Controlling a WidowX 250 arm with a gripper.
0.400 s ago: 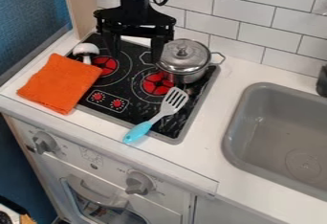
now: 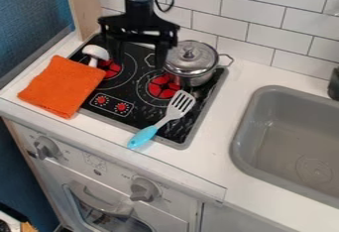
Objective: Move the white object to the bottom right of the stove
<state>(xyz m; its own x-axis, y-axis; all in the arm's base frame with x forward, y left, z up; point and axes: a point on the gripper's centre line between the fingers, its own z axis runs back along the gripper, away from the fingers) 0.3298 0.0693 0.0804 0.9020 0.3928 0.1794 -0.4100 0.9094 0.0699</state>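
In the camera view, the gripper (image 2: 138, 60) hangs over the upper part of the stove (image 2: 132, 114), its fingers apart; the white object (image 2: 96, 52) is at the stove's upper left, just beside the orange cloth (image 2: 61, 86), well apart from the spatula (image 2: 180, 104)

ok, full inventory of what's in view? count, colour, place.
stove: 1, black, on counter
counter: 1, white, around stove and sink
white object: 1, white, stove's rear left, beside cloth
cloth: 1, orange, stove's left edge
lidded pot: 1, silver, stove's rear right
spatula: 1, grey-white head, blue handle, across stove's front edge
sink: 1, grey, right
large knobs: 2, grey, oven front
wall tiles: many, white, behind
gripper: 1, black, open above stove's rear
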